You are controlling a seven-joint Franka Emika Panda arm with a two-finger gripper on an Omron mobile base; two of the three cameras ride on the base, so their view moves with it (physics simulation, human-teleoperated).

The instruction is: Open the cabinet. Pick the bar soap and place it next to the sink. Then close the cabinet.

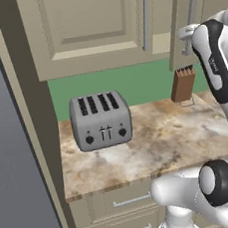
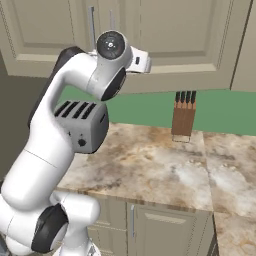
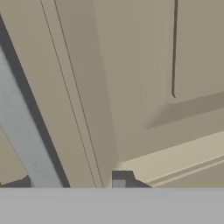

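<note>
The cabinet point(image 1: 88, 23) hangs above the counter with two beige raised-panel doors. Its right door point(image 1: 179, 8) stands slightly ajar, swung out toward me. My gripper point(image 1: 185, 33) is up at that door's long silver handle point(image 1: 190, 12). In the hand view the handle point(image 3: 26, 131) runs slantwise between my two dark fingertips point(image 3: 120, 178), close to the left one. The jaws stand wider than the bar, so my gripper point(image 3: 69, 181) is open around it. The door panel point(image 3: 144, 78) is very close. The bar soap is hidden, and the sink is out of view.
A silver four-slot toaster point(image 1: 100, 120) sits on the marbled counter point(image 1: 164, 140) at the left. A wooden knife block point(image 1: 183, 84) stands against the green wall at the back. Drawers point(image 1: 126, 202) lie below the counter edge. A dark grey panel point(image 1: 12, 172) bounds the left side.
</note>
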